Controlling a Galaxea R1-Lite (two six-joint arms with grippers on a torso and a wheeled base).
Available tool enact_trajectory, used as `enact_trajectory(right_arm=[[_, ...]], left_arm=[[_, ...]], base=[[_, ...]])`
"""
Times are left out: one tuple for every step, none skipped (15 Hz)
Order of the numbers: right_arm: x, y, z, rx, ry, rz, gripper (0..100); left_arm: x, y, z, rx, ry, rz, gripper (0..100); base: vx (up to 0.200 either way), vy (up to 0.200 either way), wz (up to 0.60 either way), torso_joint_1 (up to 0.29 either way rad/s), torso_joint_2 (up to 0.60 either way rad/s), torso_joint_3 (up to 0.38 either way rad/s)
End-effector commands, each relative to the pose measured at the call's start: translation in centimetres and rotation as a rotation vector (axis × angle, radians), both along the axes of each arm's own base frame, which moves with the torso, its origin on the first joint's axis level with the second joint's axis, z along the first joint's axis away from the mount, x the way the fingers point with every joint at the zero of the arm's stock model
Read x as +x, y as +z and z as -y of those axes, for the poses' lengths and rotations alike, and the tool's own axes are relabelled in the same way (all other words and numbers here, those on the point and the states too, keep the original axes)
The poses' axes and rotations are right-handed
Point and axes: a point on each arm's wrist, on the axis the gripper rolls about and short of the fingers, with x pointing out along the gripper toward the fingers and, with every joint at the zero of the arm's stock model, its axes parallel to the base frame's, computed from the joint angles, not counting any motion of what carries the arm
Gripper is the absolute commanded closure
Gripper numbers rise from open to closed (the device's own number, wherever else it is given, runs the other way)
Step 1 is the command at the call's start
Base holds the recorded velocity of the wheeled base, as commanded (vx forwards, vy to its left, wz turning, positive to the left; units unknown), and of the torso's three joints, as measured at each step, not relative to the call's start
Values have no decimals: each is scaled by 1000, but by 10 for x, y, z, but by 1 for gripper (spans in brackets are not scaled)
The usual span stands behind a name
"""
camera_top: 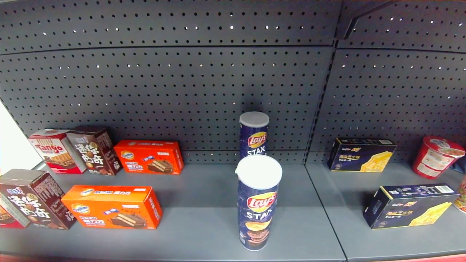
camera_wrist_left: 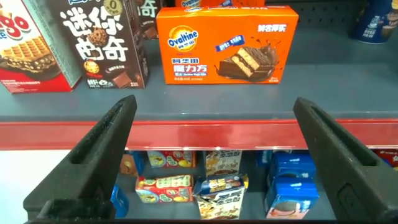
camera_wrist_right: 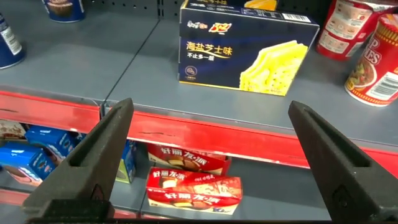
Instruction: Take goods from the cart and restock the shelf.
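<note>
My left gripper (camera_wrist_left: 214,106) hangs open and empty just in front of the shelf's red front edge (camera_wrist_left: 205,134), facing an orange wafer box (camera_wrist_left: 225,45) and a brown cookie box (camera_wrist_left: 102,43). My right gripper (camera_wrist_right: 211,106) is open and empty too, before the same red edge (camera_wrist_right: 205,134), below a dark blue cheese-snack box (camera_wrist_right: 245,53). In the head view two dark blue chip cans stand upright mid-shelf, one in front (camera_top: 258,202) and one behind (camera_top: 253,134). The front orange box (camera_top: 113,206) lies at the left and the front blue box (camera_top: 411,205) at the right.
The grey shelf board (camera_top: 204,196) has a pegboard back. A second orange box (camera_top: 149,157), a red wafer box (camera_top: 56,151) and brown boxes (camera_top: 34,203) fill the left. Another blue box (camera_top: 360,154) and red noodle cups (camera_top: 437,157) stand right. Snack boxes (camera_wrist_left: 217,186) fill the lower shelf.
</note>
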Motion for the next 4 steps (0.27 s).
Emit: enact_trajectory(right_arm=[[0,0,0,-1,1,-2,0],[0,0,0,-8,2,-1,0],[0,0,0,-24,2,1,0],[0,0,0,-31,2,1,0]], left_arm=[[0,0,0,0,1,0,0],[0,0,0,-1,0,0,0],[0,0,0,-1,1,0,0],[0,0,0,-3,1,0,0]], base=[[0,0,0,0,0,0],[0,0,0,0,0,0],[0,0,0,0,0,0],[0,0,0,0,0,0]])
